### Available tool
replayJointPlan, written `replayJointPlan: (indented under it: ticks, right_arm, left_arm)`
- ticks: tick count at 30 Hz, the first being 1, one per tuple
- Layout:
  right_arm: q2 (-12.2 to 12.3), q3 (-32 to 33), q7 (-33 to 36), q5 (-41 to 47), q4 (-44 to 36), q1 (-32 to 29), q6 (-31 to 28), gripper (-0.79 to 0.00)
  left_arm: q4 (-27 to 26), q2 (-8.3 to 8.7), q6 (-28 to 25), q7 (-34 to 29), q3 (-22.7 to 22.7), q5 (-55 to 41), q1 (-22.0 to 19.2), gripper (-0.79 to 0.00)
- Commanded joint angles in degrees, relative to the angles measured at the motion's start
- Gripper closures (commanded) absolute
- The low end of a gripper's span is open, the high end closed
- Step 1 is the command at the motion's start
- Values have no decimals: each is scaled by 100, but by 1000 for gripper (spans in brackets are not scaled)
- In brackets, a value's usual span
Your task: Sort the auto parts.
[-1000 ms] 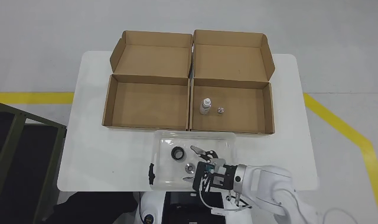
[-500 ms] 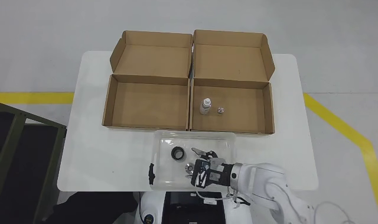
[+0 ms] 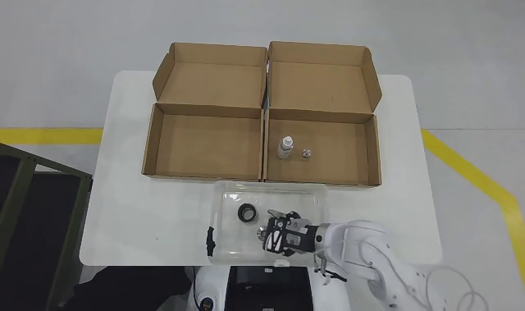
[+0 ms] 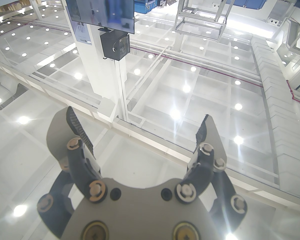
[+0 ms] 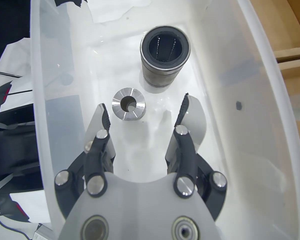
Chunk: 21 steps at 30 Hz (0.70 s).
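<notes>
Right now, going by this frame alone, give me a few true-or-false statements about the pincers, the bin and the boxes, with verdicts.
1. The right pincer is open inside the clear plastic bin. True.
2. The right pincer grips the small silver metal cone. False: the cone stands free in the bin, close to one finger.
3. The black cylindrical bearing stands upright in the bin. True.
4. The small white bottle sits in the bin. False: it stands in a brown cardboard box.
5. The left pincer is shut. False: it is open and holds nothing.
</notes>
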Motion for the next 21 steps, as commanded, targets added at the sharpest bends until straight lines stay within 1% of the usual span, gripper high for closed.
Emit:
replayJointPlan:
  ticks: [1,11,15,16,17,21]
  right_arm:
    - [-8,-57,47,30,49,53,-5,-511]
    - [-54,-300,86,109,364,282,57,-477]
    - [-72,-391,93,127,446,358,82,-453]
    - [-75,-407,95,130,457,373,88,-431]
    - [-78,-422,97,134,466,386,88,-391]
    - [-80,-468,103,108,465,414,87,-345]
  left_arm:
    - [0,0,0,0,0,0,0,-785]
    - [0,0,0,0,0,0,0,-785]
    - [0,0,0,0,0,0,0,-785]
    - [0,0,0,0,0,0,0,-785]
    - [0,0,0,0,0,0,0,-785]
    - [0,0,0,0,0,0,0,-785]
